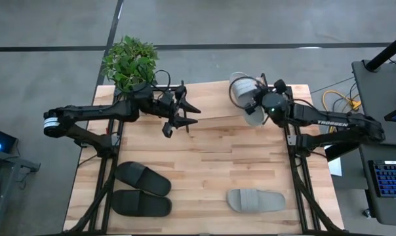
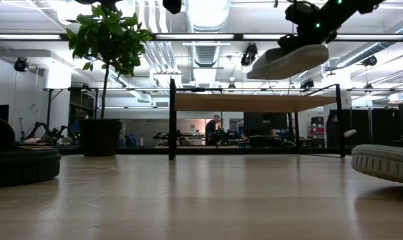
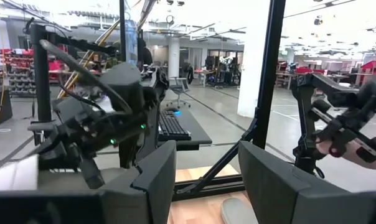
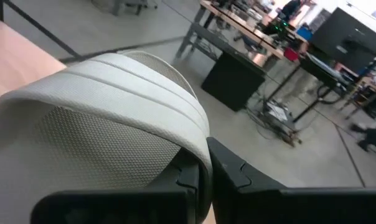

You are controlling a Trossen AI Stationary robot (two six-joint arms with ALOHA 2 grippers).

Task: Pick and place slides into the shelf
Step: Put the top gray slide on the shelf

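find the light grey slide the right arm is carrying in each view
High view: light grey-white slide sandal, upper right, over the shelf.
Low view: slide at top right, sole showing, above the wooden plank shelf.
Left wrist view: partly visible at the lower left edge.
Right wrist view: strap fills the left.
Shared landmark: the shelf.

We see the shelf point(image 1: 217, 98) at the tabletop's point(image 1: 204, 157) far edge: a plant point(image 1: 129, 62) just left of it, a raised slide point(image 1: 245, 98) above its right end, three slides point(image 1: 142, 178) well before it.
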